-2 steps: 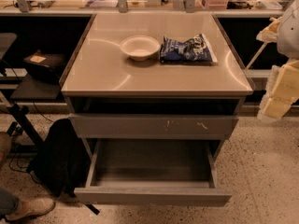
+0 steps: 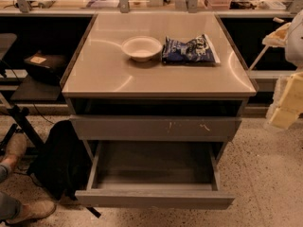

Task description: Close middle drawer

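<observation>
Because the middle drawer (image 2: 154,198) stands pulled far out low at the near side while the gripper (image 2: 286,109), wide or narrow I cannot tell, hangs well apart at the right, a push off-centre could jam it crooked.

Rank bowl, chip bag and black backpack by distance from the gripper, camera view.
Gripper is at the right edge.
1. Chip bag, just right of the bowl.
2. Bowl, mid-frame.
3. Black backpack, low at far left.
</observation>
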Tool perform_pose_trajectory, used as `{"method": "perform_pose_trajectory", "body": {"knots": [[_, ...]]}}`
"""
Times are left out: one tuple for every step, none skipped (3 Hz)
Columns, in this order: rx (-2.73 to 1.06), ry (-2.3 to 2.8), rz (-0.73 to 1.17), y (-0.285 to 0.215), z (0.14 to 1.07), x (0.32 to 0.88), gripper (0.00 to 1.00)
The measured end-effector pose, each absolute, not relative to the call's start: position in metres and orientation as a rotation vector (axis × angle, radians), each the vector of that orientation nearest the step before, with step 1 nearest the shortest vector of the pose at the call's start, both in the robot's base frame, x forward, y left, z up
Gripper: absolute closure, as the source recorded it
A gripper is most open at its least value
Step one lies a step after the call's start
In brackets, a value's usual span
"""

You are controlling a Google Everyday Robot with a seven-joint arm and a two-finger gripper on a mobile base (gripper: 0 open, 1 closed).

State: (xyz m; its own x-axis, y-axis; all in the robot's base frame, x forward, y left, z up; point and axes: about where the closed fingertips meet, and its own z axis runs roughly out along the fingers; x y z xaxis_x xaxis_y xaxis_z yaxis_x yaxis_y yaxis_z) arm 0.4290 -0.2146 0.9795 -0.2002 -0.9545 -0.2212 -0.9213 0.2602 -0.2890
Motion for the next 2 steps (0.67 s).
{"method": "perform_pose_trajectory", "body": {"knots": [[-1.734,2.064,-0.158,-0.198,0.978,0.392,0.0],[-1.718,1.992,-0.254,-0.174,0.961,0.357,0.0]]}}
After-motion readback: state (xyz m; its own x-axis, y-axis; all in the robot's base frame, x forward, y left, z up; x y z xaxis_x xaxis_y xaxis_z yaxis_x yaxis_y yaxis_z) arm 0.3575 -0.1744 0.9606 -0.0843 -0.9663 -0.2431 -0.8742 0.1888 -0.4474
